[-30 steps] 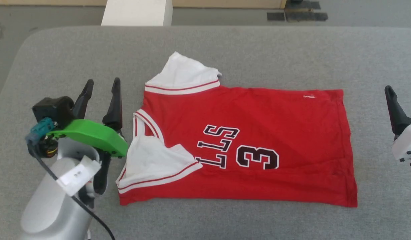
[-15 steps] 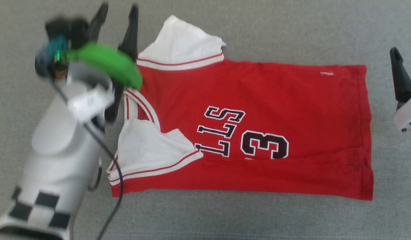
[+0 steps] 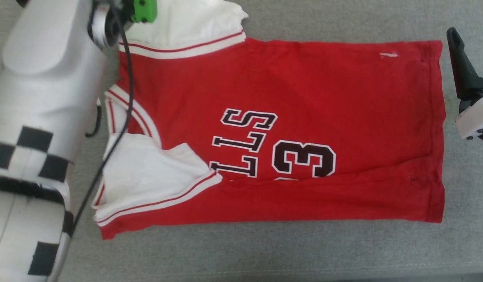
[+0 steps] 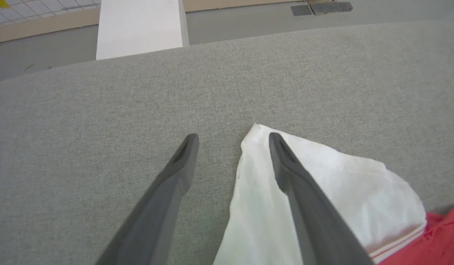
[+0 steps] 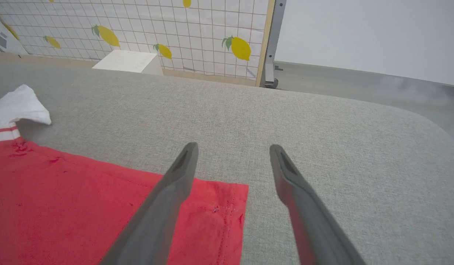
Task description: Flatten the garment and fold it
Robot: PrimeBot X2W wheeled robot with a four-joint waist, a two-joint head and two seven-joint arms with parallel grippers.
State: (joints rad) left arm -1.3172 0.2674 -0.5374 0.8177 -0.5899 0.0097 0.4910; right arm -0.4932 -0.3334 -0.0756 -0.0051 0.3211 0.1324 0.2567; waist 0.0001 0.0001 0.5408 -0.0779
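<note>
a grey fabric-covered table [image 3: 304, 250] carries the red garment [image 3: 304, 86] lying partly folded.

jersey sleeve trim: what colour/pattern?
The sleeve trim is a white band with a thin red stripe through it. It shows best in the head view.

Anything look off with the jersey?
Yes, the jersey isn't flat. The near sleeve is flipped onto the chest. The near side looks folded over, cutting off the lettering. The far sleeve is rumpled.
</note>
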